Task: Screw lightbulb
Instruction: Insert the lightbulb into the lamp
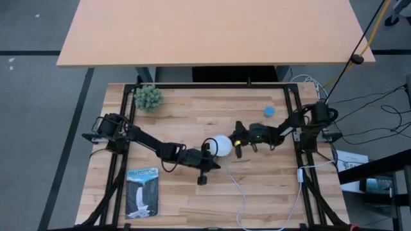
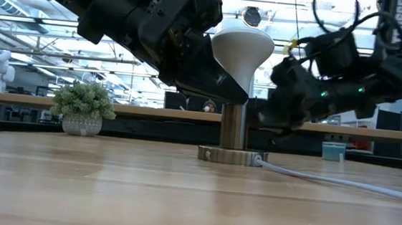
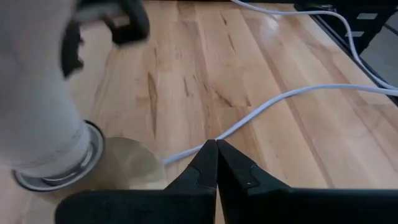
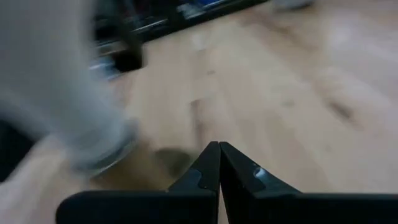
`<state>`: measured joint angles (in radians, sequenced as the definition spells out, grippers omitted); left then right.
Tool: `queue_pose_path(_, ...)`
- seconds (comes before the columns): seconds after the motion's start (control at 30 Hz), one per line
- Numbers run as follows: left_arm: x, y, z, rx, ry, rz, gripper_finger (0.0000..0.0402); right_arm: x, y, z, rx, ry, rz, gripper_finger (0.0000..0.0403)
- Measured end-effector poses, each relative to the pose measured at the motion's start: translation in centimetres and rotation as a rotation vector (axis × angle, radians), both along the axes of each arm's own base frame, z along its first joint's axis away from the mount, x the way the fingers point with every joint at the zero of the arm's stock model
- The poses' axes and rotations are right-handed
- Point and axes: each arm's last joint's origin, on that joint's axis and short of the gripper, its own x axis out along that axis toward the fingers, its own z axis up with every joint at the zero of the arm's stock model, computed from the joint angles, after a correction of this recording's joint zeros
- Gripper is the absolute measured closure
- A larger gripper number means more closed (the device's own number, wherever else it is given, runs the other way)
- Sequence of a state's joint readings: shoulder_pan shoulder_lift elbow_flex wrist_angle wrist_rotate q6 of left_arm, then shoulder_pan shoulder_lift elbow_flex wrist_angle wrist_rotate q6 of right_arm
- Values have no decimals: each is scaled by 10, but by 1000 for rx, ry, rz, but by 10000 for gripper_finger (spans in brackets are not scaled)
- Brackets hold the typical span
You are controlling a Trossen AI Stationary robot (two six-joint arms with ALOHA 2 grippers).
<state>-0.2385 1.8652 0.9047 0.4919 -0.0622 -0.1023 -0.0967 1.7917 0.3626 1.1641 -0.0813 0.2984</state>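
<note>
The lightbulb (image 1: 222, 145) stands upright near the middle of the counter (image 1: 270, 186), dome up, its narrow end seated in the silvery socket (image 2: 231, 155); the low view shows the white cone (image 2: 242, 51) atop a metal neck rising from the socket's base disc. A white cord (image 2: 339, 182) runs from the socket toward the counter's near edge. Left gripper (image 3: 216, 163): fingers pressed together, holding nothing, tips over bare wood just beside the socket, on the side toward the counter's left edge; the bulb body (image 3: 34, 93) fills the near field of the left wrist view. Right gripper (image 4: 219, 163): fingers likewise pressed together and empty, just beside the bulb on the side toward the right edge. Neither gripper is seen touching the bulb. Also on the counter: a small potted plant (image 1: 148, 97) near the far left corner, a blue cap (image 1: 270, 111) toward the far right, and a booklet (image 1: 142, 192) near the near left corner.
</note>
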Motion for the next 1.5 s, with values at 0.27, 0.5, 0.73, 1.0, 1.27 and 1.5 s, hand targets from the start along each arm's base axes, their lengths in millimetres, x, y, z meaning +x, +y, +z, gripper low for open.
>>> queue_pose_path(0.27,2,10,0,1,0,30,400,16,-4,5,-79,-78,-37,403)
queue_pose_path(0.5,3,15,1,17,-5,65,400,17,-1,7,-74,-100,-25,403)
queue_pose_path(0.73,-21,16,15,26,-36,84,400,17,4,6,-76,-93,-6,403)
queue_pose_path(1.0,-39,17,15,-28,-196,133,400,17,4,7,-73,-95,-10,403)
queue_pose_path(1.27,-40,16,9,-40,-178,90,400,18,4,9,-73,-121,-12,403)
queue_pose_path(1.5,-29,19,8,-56,-177,65,400,18,4,11,-71,-140,-3,403)
